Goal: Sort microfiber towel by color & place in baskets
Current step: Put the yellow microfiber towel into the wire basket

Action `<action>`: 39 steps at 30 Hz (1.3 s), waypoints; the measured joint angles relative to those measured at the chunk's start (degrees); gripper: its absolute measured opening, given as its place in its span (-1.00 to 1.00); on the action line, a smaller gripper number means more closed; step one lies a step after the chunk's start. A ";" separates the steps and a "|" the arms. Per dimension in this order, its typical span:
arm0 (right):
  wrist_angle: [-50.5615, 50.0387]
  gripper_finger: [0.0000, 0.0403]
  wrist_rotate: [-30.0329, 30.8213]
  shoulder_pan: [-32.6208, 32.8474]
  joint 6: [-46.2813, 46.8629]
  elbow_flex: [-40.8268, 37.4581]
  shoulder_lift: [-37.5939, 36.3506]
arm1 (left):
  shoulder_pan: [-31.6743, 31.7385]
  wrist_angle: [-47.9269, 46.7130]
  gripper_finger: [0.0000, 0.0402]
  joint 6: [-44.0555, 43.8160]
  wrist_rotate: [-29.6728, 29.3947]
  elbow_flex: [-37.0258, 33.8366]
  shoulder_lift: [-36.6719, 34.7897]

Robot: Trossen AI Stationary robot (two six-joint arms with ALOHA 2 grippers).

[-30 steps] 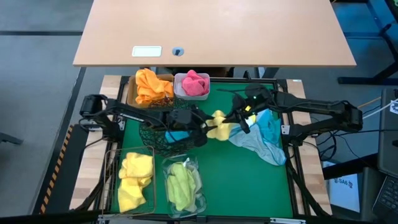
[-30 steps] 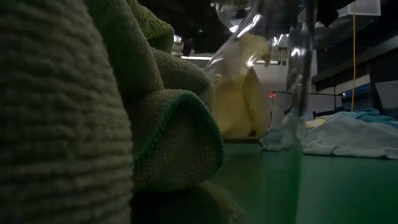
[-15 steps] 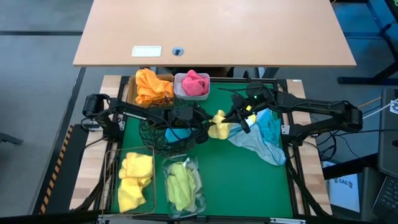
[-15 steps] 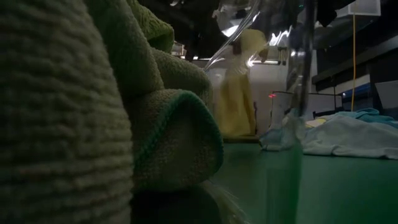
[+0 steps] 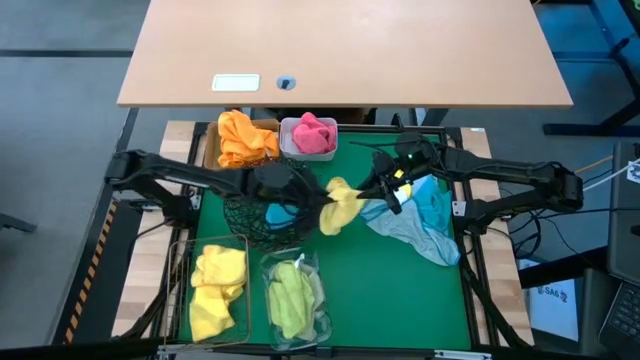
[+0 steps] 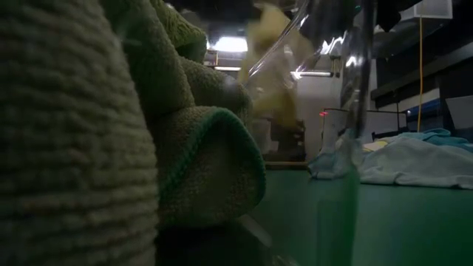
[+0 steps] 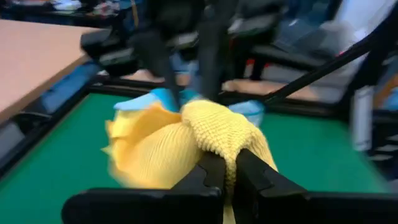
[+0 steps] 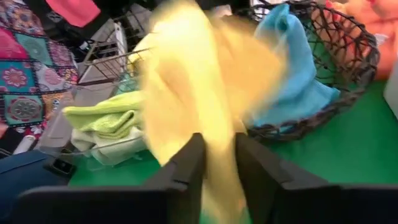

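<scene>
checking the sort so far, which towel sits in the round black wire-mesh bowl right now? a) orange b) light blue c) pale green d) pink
b: the high view shows a light blue towel lying inside the black wire-mesh bowl, and the right wrist view shows the same blue cloth draped in it.

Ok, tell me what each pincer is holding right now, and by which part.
The left pincer is shut on a bunched fold of the yellow towel. The right pincer has the same towel between its parted fingers; whether it grips cannot be told.
</scene>
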 joint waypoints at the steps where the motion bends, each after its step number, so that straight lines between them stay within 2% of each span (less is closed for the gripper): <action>1: -0.19 -0.50 0.51 0.00 0.00 0.01 0.00 | -0.29 -1.70 -0.98 -1.31 0.83 0.00 -1.93; 5: -0.41 -0.27 4.24 -0.04 -0.05 -0.01 0.00 | -1.39 -7.78 -0.99 -7.68 5.51 0.00 -10.30; 9: -0.87 -0.15 6.28 -0.04 -0.03 -0.01 0.00 | -2.48 -15.49 -0.99 -16.36 9.21 0.00 -19.26; 15: -2.72 -0.12 6.49 -0.04 -0.03 -0.02 0.00 | -4.26 -31.42 -0.99 -31.64 19.34 0.02 -30.70; 21: -5.07 -0.12 6.47 -0.04 -0.02 -0.02 0.00 | -7.90 -43.63 -0.99 -48.22 29.71 0.02 -38.46; 26: -8.11 -0.12 6.49 -0.04 -0.02 -0.02 0.00 | -11.16 -52.99 -0.99 -57.25 28.20 0.02 -41.81; 29: -9.35 -0.12 6.47 -0.04 -0.02 -0.02 0.00 | -12.53 -61.74 -0.99 -61.50 27.57 0.02 -42.43; 34: -10.97 -0.12 6.48 -0.04 -0.03 -0.02 0.00 | -14.17 -74.82 -0.99 -73.49 27.49 0.02 -42.14; 39: -11.03 -0.12 6.47 -0.04 -0.04 -0.02 0.00 | -15.34 -79.41 -0.98 -81.92 27.80 0.02 -41.38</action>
